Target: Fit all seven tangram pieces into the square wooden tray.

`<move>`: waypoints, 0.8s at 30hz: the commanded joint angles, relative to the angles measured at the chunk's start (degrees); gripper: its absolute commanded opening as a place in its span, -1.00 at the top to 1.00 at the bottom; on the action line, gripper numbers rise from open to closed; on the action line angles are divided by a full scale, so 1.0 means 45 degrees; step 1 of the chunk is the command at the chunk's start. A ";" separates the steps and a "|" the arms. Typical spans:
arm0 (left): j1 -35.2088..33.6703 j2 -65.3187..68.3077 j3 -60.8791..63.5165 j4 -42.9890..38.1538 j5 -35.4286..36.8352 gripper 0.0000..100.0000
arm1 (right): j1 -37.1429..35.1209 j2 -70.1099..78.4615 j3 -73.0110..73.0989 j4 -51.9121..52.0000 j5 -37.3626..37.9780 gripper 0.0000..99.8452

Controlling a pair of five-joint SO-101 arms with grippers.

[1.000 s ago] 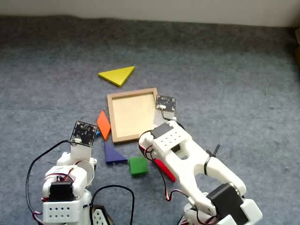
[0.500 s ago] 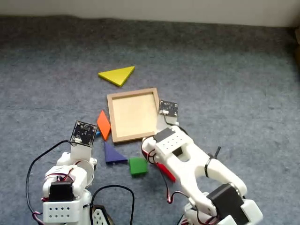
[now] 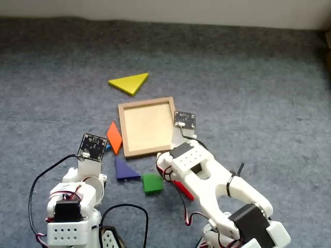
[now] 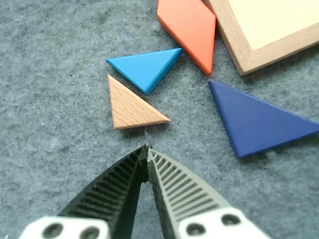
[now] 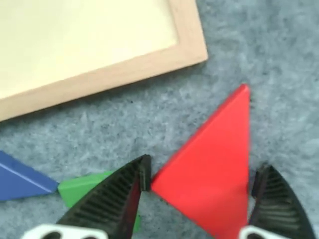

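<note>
The square wooden tray [image 3: 146, 151] lies mid-table with nothing in it. Beyond it rests a yellow triangle [image 3: 129, 82]. An orange parallelogram [image 3: 114, 137], a dark blue triangle [image 3: 125, 170] and a green square [image 3: 152, 183] lie by its near left corner. My left gripper [image 4: 147, 149] is shut and holds nothing, just short of a plain wood triangle [image 4: 130, 105] and a light blue triangle [image 4: 147, 67]. My right gripper [image 5: 202, 179] is open and low over the carpet, its fingers on either side of the red triangle [image 5: 214, 164], close to the tray's near rim [image 5: 124, 74].
Grey carpet covers the table. The right arm [image 3: 207, 178] hides most of the red triangle [image 3: 182, 188] from above. The left arm [image 3: 72, 206] stands at the near left. Open carpet stretches right of and beyond the tray.
The right arm has drawn back slightly toward the near edge, away from the tray's right side. The left arm and the pieces have kept still.
</note>
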 commanded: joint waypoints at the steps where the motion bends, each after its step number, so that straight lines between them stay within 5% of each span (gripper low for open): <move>1: 0.0068 -0.0068 0.0244 0.0059 -0.0039 0.99 | 0.0127 -0.0400 -0.0049 0.0459 0.0352 0.37; 24: 0.0068 -0.0068 0.0244 0.0059 -0.0039 0.99 | -0.0713 -0.0400 -0.0029 0.1026 0.0430 0.37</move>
